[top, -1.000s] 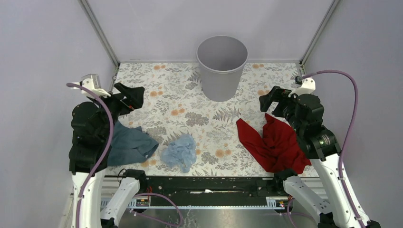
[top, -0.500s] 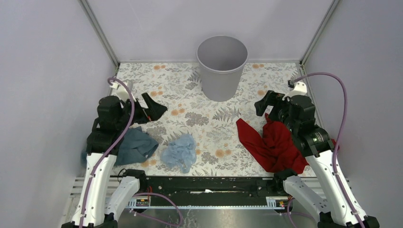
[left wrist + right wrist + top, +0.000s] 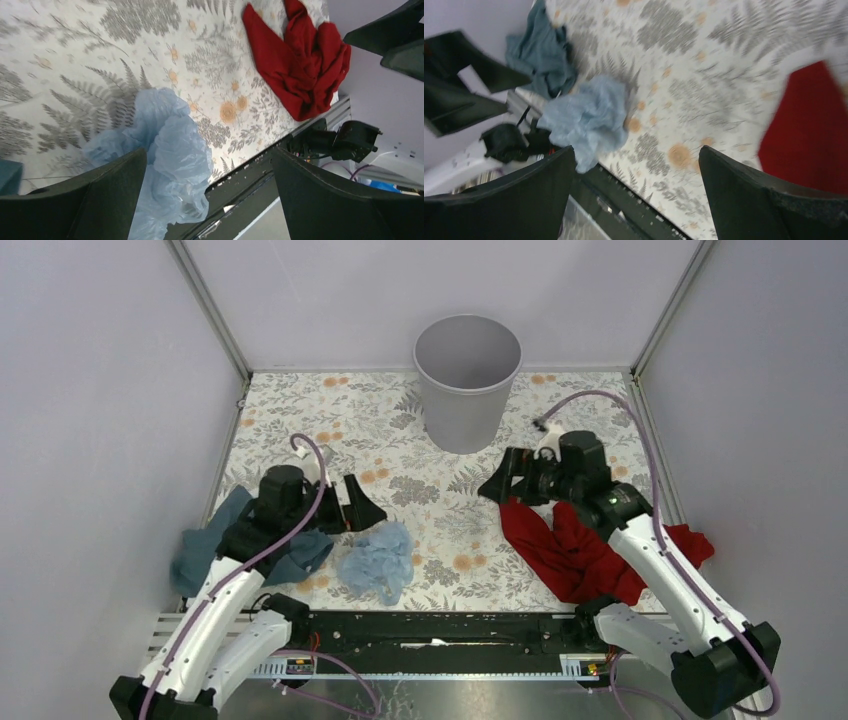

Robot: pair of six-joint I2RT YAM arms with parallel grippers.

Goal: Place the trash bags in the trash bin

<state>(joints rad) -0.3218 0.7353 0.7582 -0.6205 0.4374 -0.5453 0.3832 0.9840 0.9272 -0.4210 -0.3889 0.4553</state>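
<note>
Okay, taking the grey trash bin [image 3: 466, 415] as the anchor: stands upright at the far middle of the floral table [image 3: 330, 415], mouth up.

Then the trash bag [image 3: 378, 560]: pale blue, crinkly, bunched into a heap well nearer than the bin and a bit to its left, close to the near table edge. Lying on the table, outside the bin, gripped by nothing.

Also got a dark teal cloth [image 3: 205, 545] further left of the bin, just past the bag, partly tucked under the left arm [image 3: 215, 590]. And a rumpled red cloth [image 3: 575, 550] on the near right of the bin, well apart from the bag.

Left gripper [image 3: 365, 502]: jaws spread wide, clutching nothing, hanging just beside the bag on its bin-facing side. Through the left wrist camera, can see the bag framed between the two dark fingers [image 3: 75, 200].

Right gripper [image 3: 497, 480]: likewise spread wide and empty, near the bin and slightly to its right, over the far tip of the red cloth. Not touching the cloth but hovering above. Pretty blurry through the right wrist camera, but can make out bag and teal cloth beyond the fingers [image 3: 764, 200].
</note>
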